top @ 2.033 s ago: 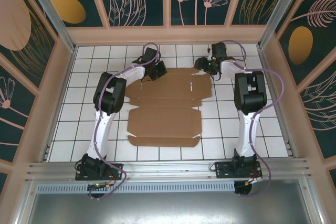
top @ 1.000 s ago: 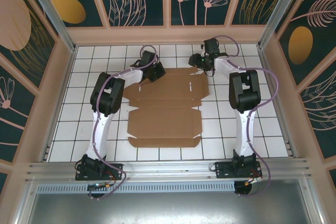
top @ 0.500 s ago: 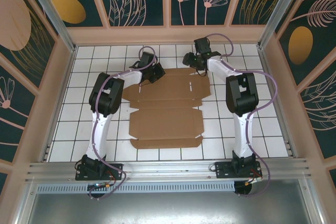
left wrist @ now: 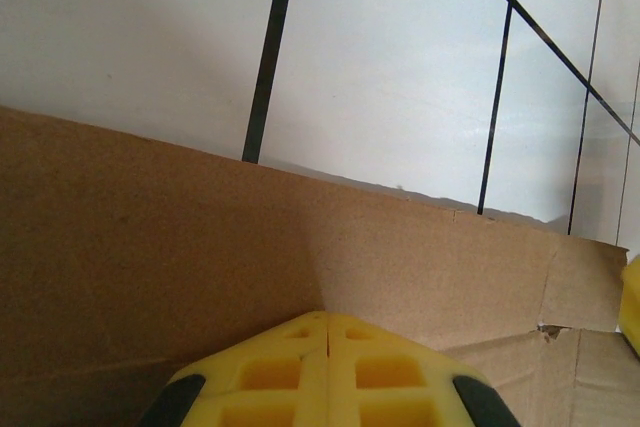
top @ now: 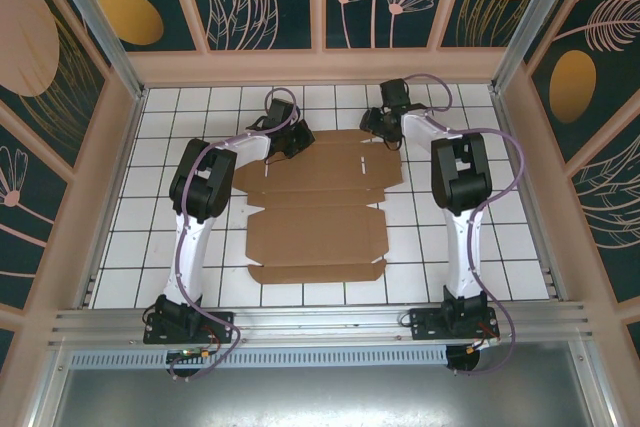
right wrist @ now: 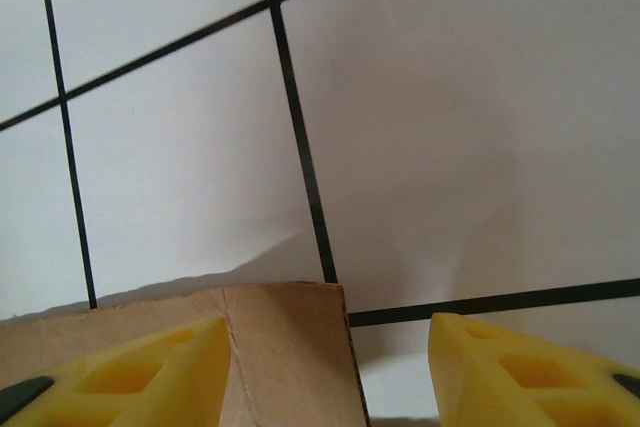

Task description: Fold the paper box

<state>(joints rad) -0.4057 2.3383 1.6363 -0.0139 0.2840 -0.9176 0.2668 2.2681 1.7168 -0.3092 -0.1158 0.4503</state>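
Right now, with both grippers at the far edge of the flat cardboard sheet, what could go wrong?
1. The right gripper is open around only a small corner of the paper box; closing there may slip off or crumple it.
2. The left gripper is shut over the far flap, seemingly not pinching it; a push could slide the whole sheet instead of folding it.

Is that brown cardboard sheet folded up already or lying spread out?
Spread out. The brown cardboard die-cut sheet lies open on the white tiled table, panels side by side.
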